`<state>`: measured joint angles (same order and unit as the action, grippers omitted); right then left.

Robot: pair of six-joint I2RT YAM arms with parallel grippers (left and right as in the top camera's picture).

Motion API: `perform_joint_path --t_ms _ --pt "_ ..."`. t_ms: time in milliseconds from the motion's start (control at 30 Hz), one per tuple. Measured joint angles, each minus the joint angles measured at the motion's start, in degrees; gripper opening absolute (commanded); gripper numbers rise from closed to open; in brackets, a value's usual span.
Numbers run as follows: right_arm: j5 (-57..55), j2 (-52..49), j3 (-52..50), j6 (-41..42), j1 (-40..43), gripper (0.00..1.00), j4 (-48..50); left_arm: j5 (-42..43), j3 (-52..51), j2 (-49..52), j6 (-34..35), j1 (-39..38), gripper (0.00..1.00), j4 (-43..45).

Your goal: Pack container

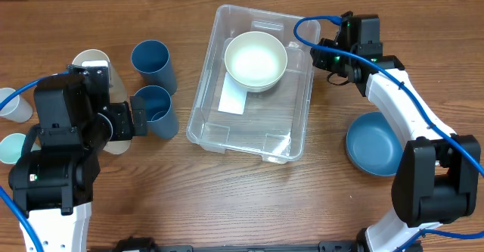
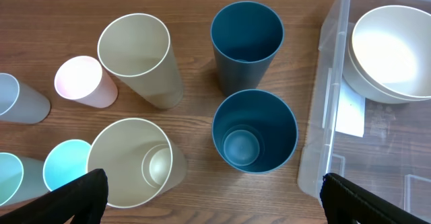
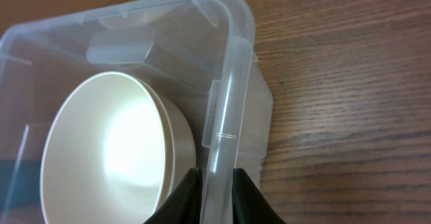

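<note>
The container [image 1: 198, 104] is a large clear bin in the middle of the table, with a white label on its bottom. A cream bowl [image 1: 255, 59] sits inside at its far end. My right gripper [image 1: 316, 54] is at the bin's far right wall. In the right wrist view its two black fingers pinch the container's rim [image 3: 229, 83] between them, so the right gripper [image 3: 217, 183] is shut on it, with the bowl [image 3: 108, 150] just inside. My left gripper [image 2: 215, 197] hangs wide open above the cups left of the bin and holds nothing.
Left of the bin stand two dark blue cups [image 2: 254, 130] [image 2: 246, 35], the near one with its round bottom showing inside. Also there are two cream cups [image 2: 135, 49] [image 2: 131, 160], a pink cup [image 2: 81, 79] and pale blue cups [image 2: 64, 163]. A blue bowl [image 1: 374, 142] lies right of the bin.
</note>
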<state>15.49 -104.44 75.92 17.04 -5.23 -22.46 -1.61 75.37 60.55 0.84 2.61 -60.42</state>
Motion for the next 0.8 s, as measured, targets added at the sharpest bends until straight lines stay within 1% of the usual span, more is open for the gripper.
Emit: perform_joint_path --t_ms 267,467,533,800 --pt "2.4 0.0 0.02 -7.32 -0.07 0.05 -0.92 0.0 0.0 0.0 0.0 0.0 1.0 0.02" --pt "4.04 0.0 0.35 -8.85 -0.04 0.05 -2.47 0.0 0.0 0.0 0.0 0.0 1.0 0.0" --pt "4.66 0.0 0.37 -8.15 -0.04 0.05 -2.64 0.0 0.0 0.0 0.0 0.0 1.0 0.0" --pt "3.96 0.0 0.37 -0.17 -1.09 0.06 -1.77 0.0 0.0 0.0 0.0 0.0 1.0 0.02"
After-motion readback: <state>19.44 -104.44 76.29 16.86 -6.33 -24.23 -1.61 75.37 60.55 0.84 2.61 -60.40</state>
